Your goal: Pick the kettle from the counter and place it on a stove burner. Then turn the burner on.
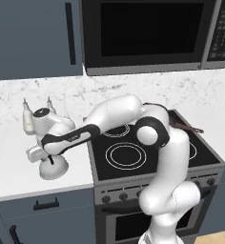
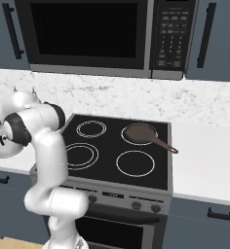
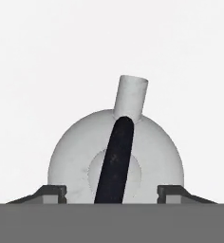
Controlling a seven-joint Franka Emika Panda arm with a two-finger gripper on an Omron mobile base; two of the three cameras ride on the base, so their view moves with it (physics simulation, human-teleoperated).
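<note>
The pale grey kettle (image 1: 57,169) sits on the white counter (image 1: 14,178) left of the stove. My gripper (image 1: 50,159) hangs right over it, pointing down. In the hand view the gripper (image 3: 111,192) is open and straddles the kettle's black upright handle (image 3: 116,156), with a gap on each side between fingertips (image 3: 52,191) and handle. The kettle's dome (image 3: 154,152) and short spout (image 3: 131,95) show below the fingers. The large double-ring stove burner (image 1: 127,155) (image 2: 80,155) is at the cooktop's front left, bare.
Two cream bottles (image 1: 27,119) stand behind the kettle near the wall. A brown frying pan (image 2: 141,133) rests on the back right burner, handle pointing right. Stove knobs (image 2: 136,205) line the front panel. A microwave (image 1: 148,33) hangs above.
</note>
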